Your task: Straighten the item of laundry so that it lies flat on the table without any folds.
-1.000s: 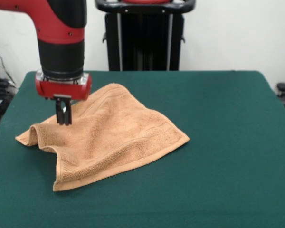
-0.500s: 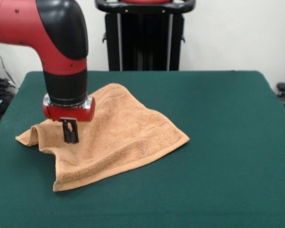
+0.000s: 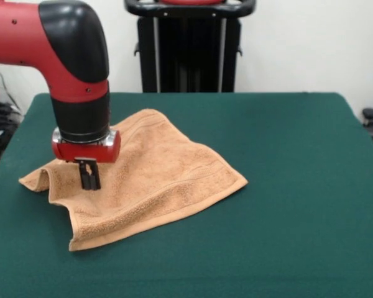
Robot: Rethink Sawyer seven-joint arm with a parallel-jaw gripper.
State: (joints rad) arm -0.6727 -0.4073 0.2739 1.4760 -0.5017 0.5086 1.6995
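- Towel (image 3: pixel 155 177) lay on the left half of the table (image 3: pixel 298 186), rumpled, with a raised fold at its left corner.
- Gripper (image 3: pixel 89 184) stood on the towel beside that fold, fingers together; could not tell whether cloth was pinched.
- Towel edges sat clear of the table edges; open felt to the right and front.

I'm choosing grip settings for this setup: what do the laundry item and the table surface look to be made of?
The towel looks like orange-tan terry cloth: soft, matte, nubby pile, with flatter woven bands near its edges. It slumps into folds, so it appears limp. The table seems covered in dark green felt-like fabric, matte and smooth, showing no shine.
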